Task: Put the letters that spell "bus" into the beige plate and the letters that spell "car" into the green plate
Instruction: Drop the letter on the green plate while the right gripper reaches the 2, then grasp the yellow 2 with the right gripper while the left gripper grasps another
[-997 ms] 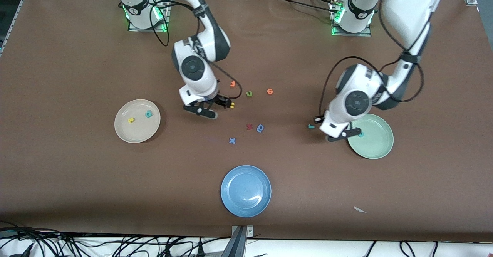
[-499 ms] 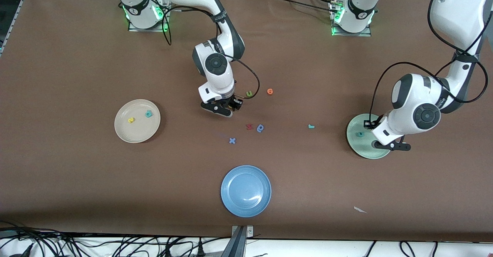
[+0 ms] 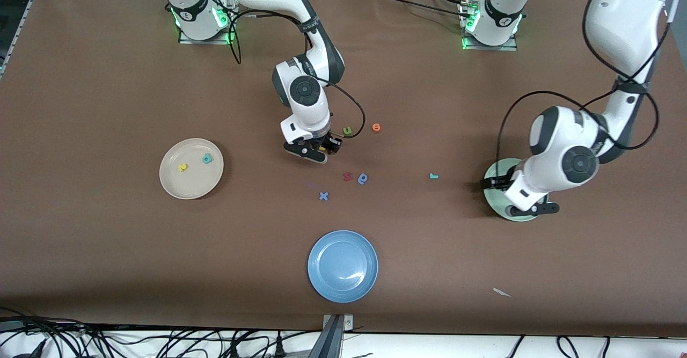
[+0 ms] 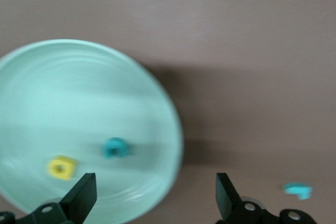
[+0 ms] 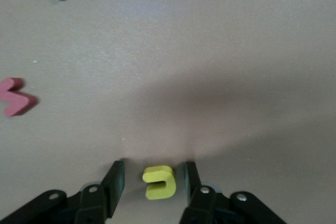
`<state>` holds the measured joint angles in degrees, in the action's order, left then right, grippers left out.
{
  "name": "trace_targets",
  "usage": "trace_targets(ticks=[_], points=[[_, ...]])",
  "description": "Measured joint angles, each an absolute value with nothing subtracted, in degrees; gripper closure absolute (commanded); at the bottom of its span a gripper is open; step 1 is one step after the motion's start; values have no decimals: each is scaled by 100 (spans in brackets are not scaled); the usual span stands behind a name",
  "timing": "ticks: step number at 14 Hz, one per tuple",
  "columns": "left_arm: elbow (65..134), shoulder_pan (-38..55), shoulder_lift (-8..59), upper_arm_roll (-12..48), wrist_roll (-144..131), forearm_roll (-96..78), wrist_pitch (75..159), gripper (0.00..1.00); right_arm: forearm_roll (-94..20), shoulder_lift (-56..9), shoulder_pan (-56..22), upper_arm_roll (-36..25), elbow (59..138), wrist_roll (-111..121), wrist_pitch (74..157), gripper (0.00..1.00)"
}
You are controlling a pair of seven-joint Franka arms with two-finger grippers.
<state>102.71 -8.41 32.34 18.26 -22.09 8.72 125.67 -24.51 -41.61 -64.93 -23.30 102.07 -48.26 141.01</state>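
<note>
Hidden: the left arm's wrist covers most of the green plate [image 3: 492, 173] in the front view — only its edge shows, none of its contents.
Left wrist view adds: inside the green plate [image 4: 79, 103] lie a teal letter [image 4: 115, 147] and a yellow letter [image 4: 61, 167], both blurred and their shapes hard to read.
Left gripper [image 4: 152, 200]: released, jaws spread wide and empty, over the plate's rim.
Teal "r" [image 3: 433, 176]: on the bare bench, apart from the green plate, toward the middle; it also shows as a blurred teal piece [image 4: 298, 189] in the left wrist view.
Right gripper [image 3: 321, 147]: low at mid-bench, its fingertips hard to make out in the front view.
Right wrist view adds: the jaws stand on either side of a yellow "s" [image 5: 159, 182]; whether they touch it cannot be told.
Beige plate [image 3: 172, 183]: toward the right arm's end, holding a yellow letter [image 3: 183, 167] and a teal letter [image 3: 207, 158].
Other letters: green "u" [image 3: 348, 130], orange letter [image 3: 376, 127], red letter [image 3: 347, 176], blue rounded letter [image 3: 363, 178], blue "x" [image 3: 323, 196] — all on the bench.
Blue plate [image 3: 322, 283]: nearest the front camera.
</note>
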Motion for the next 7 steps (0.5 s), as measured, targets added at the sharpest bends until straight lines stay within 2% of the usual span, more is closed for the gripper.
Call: trace_targets(ticks=[1,2,4,7], points=[[10226,-631,3315,1829,-2596,871,12715,3,-2451,-4165,-6496,-2329,10206,-4826,14101,73],[10215,-448,3387,1832,-2908,871,12837,3,-2451,-4162,-6499,-2329,10204,-4826,14100,86],[10217,-152,3514,1837,-3286,871,12980,3,-2451,-4135,-6498,-2339,10203,-4825,14058,90],[10451,187,3606,1840,-3655,871,13425,5,-2451,-4135,-6503,-2336,10202,-4806,14056,90]])
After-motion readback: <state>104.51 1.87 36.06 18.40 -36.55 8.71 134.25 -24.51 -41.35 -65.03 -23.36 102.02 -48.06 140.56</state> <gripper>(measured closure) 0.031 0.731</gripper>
